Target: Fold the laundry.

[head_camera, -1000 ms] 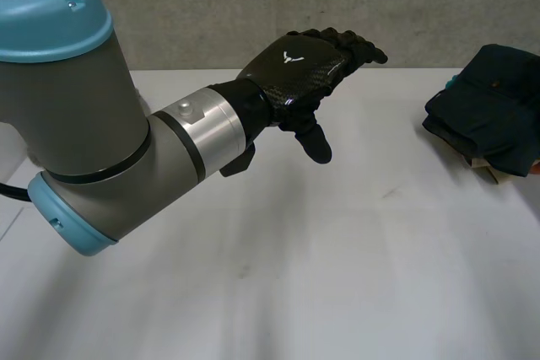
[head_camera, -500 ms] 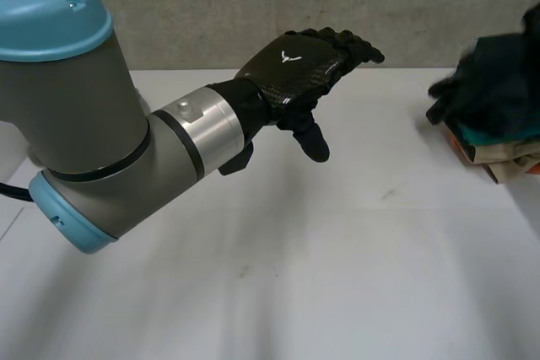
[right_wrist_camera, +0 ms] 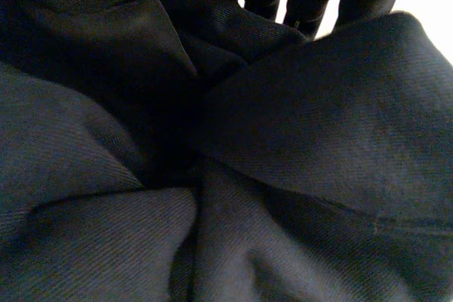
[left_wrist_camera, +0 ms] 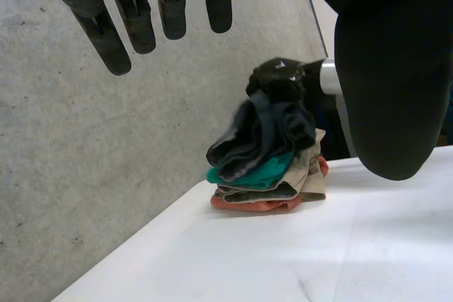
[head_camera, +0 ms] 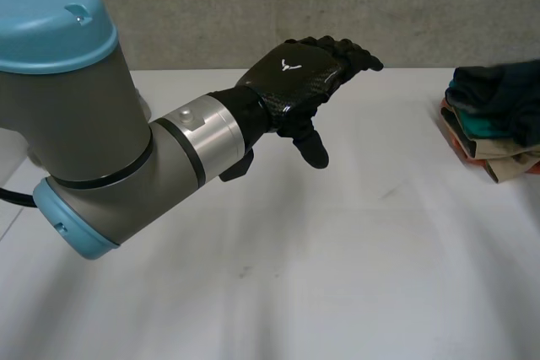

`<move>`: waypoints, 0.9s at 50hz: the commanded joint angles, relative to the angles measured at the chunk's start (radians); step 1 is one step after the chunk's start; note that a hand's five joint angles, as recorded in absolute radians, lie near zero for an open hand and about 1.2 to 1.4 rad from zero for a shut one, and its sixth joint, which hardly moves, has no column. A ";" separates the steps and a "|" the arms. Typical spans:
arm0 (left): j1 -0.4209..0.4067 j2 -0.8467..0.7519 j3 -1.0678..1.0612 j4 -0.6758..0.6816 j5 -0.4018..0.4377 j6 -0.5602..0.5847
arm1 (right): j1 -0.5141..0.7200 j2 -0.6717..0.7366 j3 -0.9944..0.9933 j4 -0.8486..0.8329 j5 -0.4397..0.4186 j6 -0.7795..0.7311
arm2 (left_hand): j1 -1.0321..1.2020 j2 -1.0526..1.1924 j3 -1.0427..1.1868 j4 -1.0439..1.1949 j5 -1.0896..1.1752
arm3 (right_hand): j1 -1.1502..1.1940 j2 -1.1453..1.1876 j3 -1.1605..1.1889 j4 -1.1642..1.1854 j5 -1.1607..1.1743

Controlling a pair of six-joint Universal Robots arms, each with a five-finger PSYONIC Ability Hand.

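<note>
Evidently the pick-up step: nothing was laid out for folding yet. Laundry pile (head_camera: 494, 149) sat at the 3 o'clock edge of the bench (head_camera: 337, 276), dark garment (head_camera: 498, 90) on top, with teal, tan and orange pieces beneath. Right hand (left_wrist_camera: 279, 79) was on the pile and, as far as the cloth-crowded wrist view allowed, had closed into the dark garment, bunching it. Left hand (head_camera: 299, 73) hovered over bare bench toward 12 o'clock, fingers loosely spread, touching nothing. Next move, judged: lift the garment clear of the pile, carry it to centre and spread it flat.

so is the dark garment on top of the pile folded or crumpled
Crumpled: the dark garment sits in a loose, creased heap on the flat folded pieces, with the right hand at its top.
</note>
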 commanded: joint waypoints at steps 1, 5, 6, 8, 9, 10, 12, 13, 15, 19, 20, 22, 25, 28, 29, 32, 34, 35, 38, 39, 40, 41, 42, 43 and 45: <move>0.000 -0.002 -0.009 0.004 0.000 0.000 | -0.035 -0.062 0.080 0.006 -0.026 -0.047 | 0.051 0.051 0.061 0.052 0.046 | 0.288 0.223 0.214 0.198 0.218; -0.002 0.001 -0.009 0.004 0.000 0.000 | -0.046 -0.105 0.097 0.025 -0.024 -0.047 | 0.051 0.051 0.061 0.052 0.046 | -0.562 -0.628 -0.637 -0.652 -0.633; -0.003 0.003 -0.009 0.003 0.000 -0.002 | -0.049 -0.112 0.100 0.033 -0.021 -0.047 | 0.051 0.051 0.061 0.052 0.046 | -0.821 -0.886 -0.895 -0.911 -0.891; -0.005 0.003 -0.009 0.003 0.000 0.000 | -0.053 -0.141 0.107 0.073 -0.016 -0.044 | 0.051 0.051 0.061 0.052 0.046 | -0.933 -0.999 -1.008 -1.023 -1.004; -0.006 0.003 -0.009 0.004 0.000 0.000 | -0.058 -0.154 0.109 0.090 -0.016 -0.044 | 0.051 0.051 0.061 0.052 0.046 | -0.933 -0.999 -1.008 -1.023 -1.004; -0.008 0.004 -0.009 0.003 0.000 -0.002 | -0.064 -0.171 0.112 0.111 -0.016 -0.044 | 0.051 0.051 0.061 0.052 0.046 | -0.933 -0.999 -1.008 -1.023 -1.004; -0.009 0.004 -0.009 0.003 0.000 -0.002 | -0.085 -0.211 0.117 0.177 -0.016 -0.046 | 0.051 0.051 0.061 0.052 0.046 | -0.933 -0.999 -1.008 -1.023 -1.004; -0.012 0.006 -0.009 0.003 0.000 -0.002 | -0.095 -0.226 0.117 0.206 -0.016 -0.047 | 0.051 0.051 0.061 0.052 0.046 | -0.933 -0.999 -1.008 -1.023 -1.004; -0.012 0.009 -0.009 0.003 -0.002 -0.002 | -0.120 -0.272 0.120 0.307 -0.021 -0.050 | 0.051 0.051 0.061 0.052 0.046 | -0.933 -0.999 -1.008 -1.023 -1.004; -0.014 0.027 -0.012 0.003 -0.002 -0.003 | -0.180 -0.339 0.112 0.483 -0.016 -0.051 | 0.051 0.051 0.061 0.052 0.046 | -0.933 -0.999 -1.008 -1.023 -1.004; -0.014 0.030 -0.014 0.003 0.000 -0.005 | -0.193 -0.349 0.112 0.507 -0.016 -0.054 | 0.051 0.051 0.061 0.052 0.046 | -0.933 -0.999 -1.008 -1.023 -1.004; -0.014 0.043 -0.017 0.003 0.000 -0.014 | -0.219 -0.369 0.106 0.553 -0.012 -0.055 | 0.051 0.051 0.061 0.052 0.046 | -0.933 -0.999 -1.008 -1.023 -1.004; -0.014 0.063 -0.017 0.003 0.002 -0.034 | -0.272 -0.424 0.077 0.617 0.023 -0.069 | 0.051 0.051 0.061 0.052 0.046 | -0.933 -0.999 -1.008 -1.023 -1.004; -0.014 0.076 -0.017 0.004 0.003 -0.046 | -0.299 -0.484 0.054 0.619 0.091 -0.093 | 0.051 0.051 0.061 0.052 0.046 | -0.933 -0.999 -1.008 -1.023 -1.004; -0.014 0.086 -0.015 0.004 0.003 -0.052 | -0.299 -0.496 0.049 0.615 0.105 -0.103 | 0.051 0.051 0.061 0.052 0.046 | -0.933 -0.999 -1.008 -1.023 -1.004; -0.014 0.109 -0.007 0.010 0.002 -0.055 | -0.294 -0.533 0.038 0.552 0.157 -0.109 | 0.051 0.051 0.061 0.052 0.046 | -0.933 -0.999 -1.008 -1.023 -1.004; -0.011 0.122 -0.006 0.018 -0.002 -0.055 | -0.265 -0.539 0.058 0.450 0.168 -0.098 | 0.054 0.054 0.064 0.055 0.049 | -0.933 -0.999 -1.008 -1.023 -1.004; -0.009 0.130 -0.004 0.021 -0.002 -0.057 | -0.231 -0.545 0.070 0.403 0.165 -0.090 | 0.054 0.054 0.064 0.055 0.049 | -0.933 -0.999 -1.008 -1.023 -1.004; 0.002 0.164 0.000 0.038 -0.015 -0.071 | -0.065 -0.609 0.129 0.259 0.163 -0.069 | 0.057 0.057 0.067 0.058 0.052 | -0.933 -0.999 -1.008 -1.023 -1.004; 0.005 0.173 0.000 0.042 -0.023 -0.075 | -0.031 -0.622 0.144 0.231 0.162 -0.069 | 0.057 0.057 0.067 0.058 0.052 | -0.933 -0.999 -1.008 -1.023 -1.004; 0.020 0.190 0.002 0.047 -0.053 -0.083 | 0.002 -0.637 0.162 0.198 0.157 -0.066 | 0.057 0.057 0.067 0.058 0.052 | -0.933 -0.999 -1.008 -1.023 -1.004; 0.032 0.198 0.002 0.049 -0.073 -0.084 | 0.032 -0.649 0.185 0.164 0.149 -0.066 | 0.057 0.057 0.067 0.058 0.052 | -0.933 -0.999 -1.008 -1.023 -1.004; 0.047 0.204 0.002 0.049 -0.093 -0.084 | 0.093 -0.662 0.227 0.104 0.131 -0.069 | 0.057 0.057 0.067 0.058 0.052 | -0.933 -0.999 -1.008 -1.023 -1.004; 0.064 0.210 0.002 0.050 -0.115 -0.083 | 0.117 -0.663 0.248 0.087 0.120 -0.069 | 0.057 0.057 0.067 0.058 0.052 | -0.933 -0.999 -1.008 -1.023 -1.004; 0.124 0.224 -0.003 0.049 -0.182 -0.078 | 0.166 -0.668 0.287 0.055 0.096 -0.072 | 0.057 0.057 0.067 0.058 0.052 | -0.933 -0.999 -1.008 -1.023 -1.004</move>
